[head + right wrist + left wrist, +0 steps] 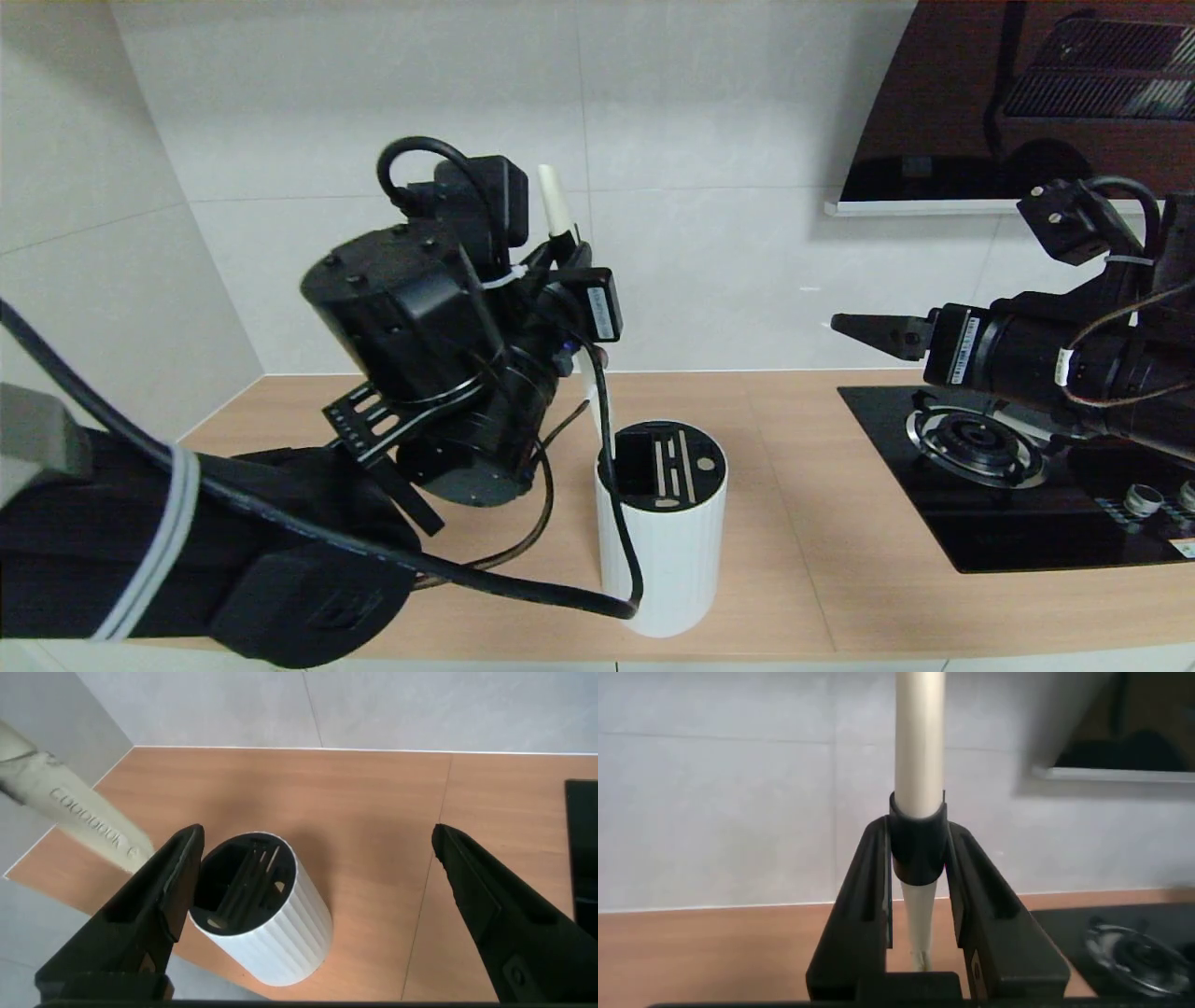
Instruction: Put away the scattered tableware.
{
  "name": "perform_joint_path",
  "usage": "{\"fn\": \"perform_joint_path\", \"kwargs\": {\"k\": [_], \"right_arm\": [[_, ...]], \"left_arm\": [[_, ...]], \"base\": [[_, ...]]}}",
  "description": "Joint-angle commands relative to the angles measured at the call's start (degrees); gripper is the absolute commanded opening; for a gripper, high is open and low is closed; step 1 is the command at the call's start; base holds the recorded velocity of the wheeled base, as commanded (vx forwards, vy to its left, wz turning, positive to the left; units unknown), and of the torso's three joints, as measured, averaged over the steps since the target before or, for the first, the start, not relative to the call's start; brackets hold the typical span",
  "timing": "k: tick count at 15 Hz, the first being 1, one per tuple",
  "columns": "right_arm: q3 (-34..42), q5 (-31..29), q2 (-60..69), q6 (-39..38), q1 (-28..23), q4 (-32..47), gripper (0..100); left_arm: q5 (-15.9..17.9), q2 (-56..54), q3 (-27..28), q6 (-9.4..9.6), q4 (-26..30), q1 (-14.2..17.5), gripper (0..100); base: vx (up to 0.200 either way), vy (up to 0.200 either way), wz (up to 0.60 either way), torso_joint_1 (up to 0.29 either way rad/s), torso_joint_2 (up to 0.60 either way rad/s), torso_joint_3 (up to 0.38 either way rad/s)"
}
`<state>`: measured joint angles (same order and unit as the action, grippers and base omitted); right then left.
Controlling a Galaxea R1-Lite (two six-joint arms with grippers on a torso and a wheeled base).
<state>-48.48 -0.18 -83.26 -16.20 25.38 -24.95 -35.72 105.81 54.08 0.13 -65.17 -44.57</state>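
A white ribbed cylindrical holder [665,546] with a black slotted lid stands near the counter's front edge. My left gripper [563,254] is raised above and behind it, shut on a long cream utensil handle [554,201] held nearly upright. The handle's lower end [590,387] reaches down toward the lid's left edge. In the left wrist view the fingers [878,891] clamp the cream handle [920,747]. My right gripper [864,331] hovers open over the stove side, empty. Its wrist view looks down on the holder [276,938] between its fingers [163,905], with the cream handle [79,826] alongside.
The wooden counter [822,560] meets a tiled wall behind. A black gas stove [980,448] with a burner and knobs takes up the right side, under a dark range hood [1018,103]. My left arm's cable [523,583] hangs against the holder's front.
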Motion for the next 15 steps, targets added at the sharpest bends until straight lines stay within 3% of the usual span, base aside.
{"fn": "perform_joint_path", "kwargs": {"k": [1, 15], "right_arm": [[0.0, 0.0, 0.0, -0.1, 0.0, 0.0, 100], [0.2, -0.1, -0.2, 0.0, 0.1, 0.0, 100]], "left_arm": [[-0.4, 3.7, 0.0, 0.13, -0.6, -1.2, 0], [-0.7, 9.8, 1.8, -1.1, -2.6, -1.2, 0]], "base": [[0.0, 0.0, 0.0, 0.0, 0.0, 0.0], [0.0, 0.0, 0.0, 0.0, 0.0, 0.0]]}}
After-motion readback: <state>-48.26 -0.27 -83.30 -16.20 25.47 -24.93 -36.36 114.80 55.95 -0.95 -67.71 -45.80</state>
